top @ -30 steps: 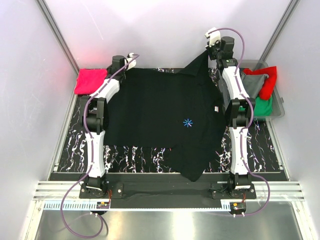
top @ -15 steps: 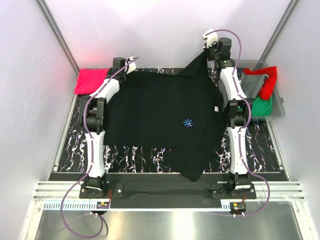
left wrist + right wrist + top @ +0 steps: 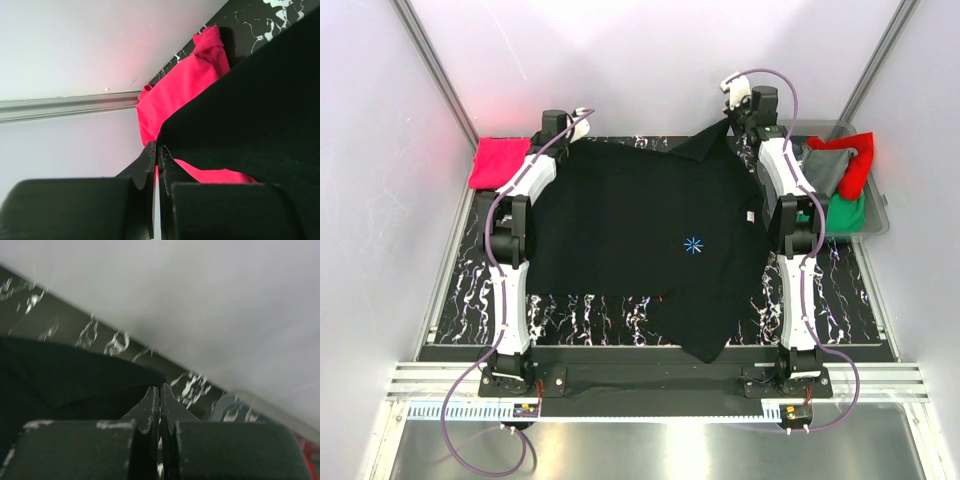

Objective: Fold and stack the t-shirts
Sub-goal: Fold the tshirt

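Note:
A large black t-shirt (image 3: pixel 640 225) with a tiny light-blue asterisk (image 3: pixel 693 243) lies spread over the marbled table. My left gripper (image 3: pixel 570 140) is shut on its far left corner; the left wrist view shows black cloth (image 3: pixel 250 115) pinched at the tips (image 3: pixel 159 148). At the far right corner, my right gripper (image 3: pixel 730 122) is shut on the shirt and holds that corner slightly raised; the right wrist view shows dark cloth (image 3: pixel 75 372) at the closed tips (image 3: pixel 160 386). A pink-red t-shirt (image 3: pixel 500 160) (image 3: pixel 185 85) lies folded at the far left.
A grey bin (image 3: pixel 880 215) at the right holds red (image 3: pixel 857 160), grey (image 3: pixel 825 172) and green (image 3: pixel 845 212) t-shirts. White walls enclose the back and sides. One sleeve of the black shirt hangs over the table's near edge (image 3: pixel 705 345).
My right gripper has moved left and down, so the raised far right corner of the black shirt sits lower and flatter. The left gripper has barely shifted.

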Motion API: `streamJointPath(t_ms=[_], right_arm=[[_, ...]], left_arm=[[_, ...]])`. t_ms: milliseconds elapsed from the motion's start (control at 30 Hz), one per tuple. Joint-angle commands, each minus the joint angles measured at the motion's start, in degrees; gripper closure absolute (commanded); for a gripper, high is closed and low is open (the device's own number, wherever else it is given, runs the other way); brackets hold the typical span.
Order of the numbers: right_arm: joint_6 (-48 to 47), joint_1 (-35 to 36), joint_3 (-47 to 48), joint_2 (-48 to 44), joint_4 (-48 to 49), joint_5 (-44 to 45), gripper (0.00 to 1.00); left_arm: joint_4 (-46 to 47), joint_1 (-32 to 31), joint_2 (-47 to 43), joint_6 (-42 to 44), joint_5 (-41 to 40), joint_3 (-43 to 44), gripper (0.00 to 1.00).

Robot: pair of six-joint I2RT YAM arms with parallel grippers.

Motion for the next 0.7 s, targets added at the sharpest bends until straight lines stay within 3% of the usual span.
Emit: streamJointPath(t_ms=[0, 433, 667], right_arm=[[-2.43, 0.32, -5.54, -11.05, -0.72, 0.35, 1.0], [-1.2, 0.76, -19.52, -24.41, -7.57, -2.37, 1.0], [-2.78, 2.08, -33.83, -34.6, -8.1, -2.64, 1.0]], left_arm=[[1.99, 0.46, -4.69, 0.41, 0.07, -1.89, 1.0], [-0.2, 0.28, -14.18, 0.15, 4.2, -13.32, 1.0], [-3.19, 0.28, -16.47, -1.43, 5.7, -15.69, 1.0]])
